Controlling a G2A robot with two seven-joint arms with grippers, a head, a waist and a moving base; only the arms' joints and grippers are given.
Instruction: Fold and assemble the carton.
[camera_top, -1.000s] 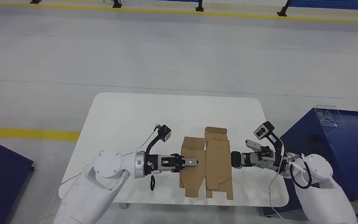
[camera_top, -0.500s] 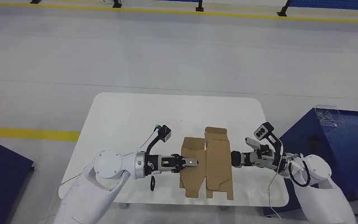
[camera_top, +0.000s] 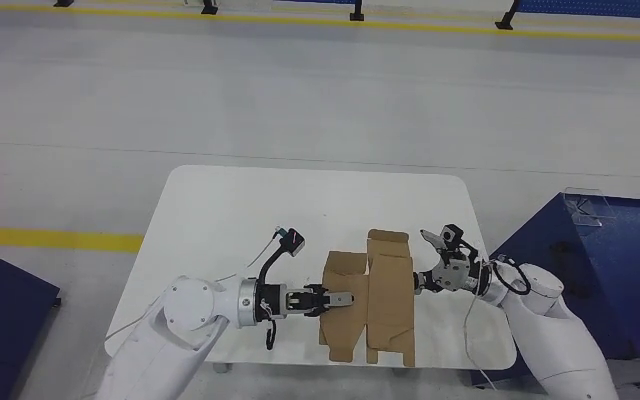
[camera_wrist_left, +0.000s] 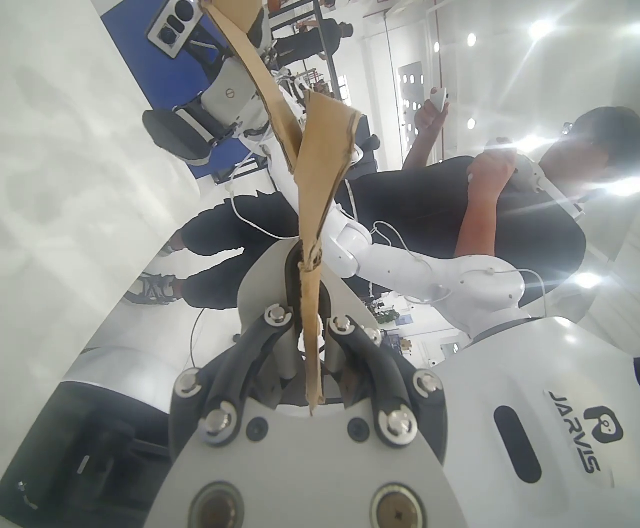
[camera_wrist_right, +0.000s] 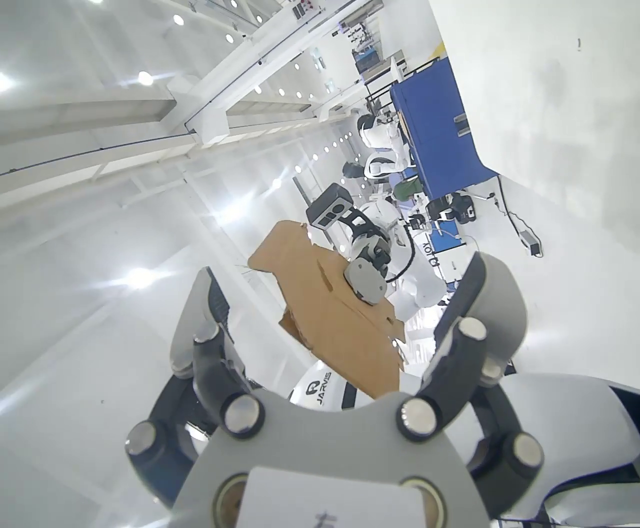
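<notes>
We find a logo and a short word in dark letters on a white shell (camera_wrist_left: 582, 435), at about four o'clock in the left wrist view. The same mark stands on a white casing (camera_wrist_right: 320, 387) at seven o'clock of the carton (camera_wrist_right: 340, 320) in the right wrist view. A white label (camera_wrist_right: 325, 505) at the base of the right gripper (camera_wrist_right: 345, 280) bears a dark mark, cut off by the edge. On the carton's brown faces we can read nothing.
</notes>
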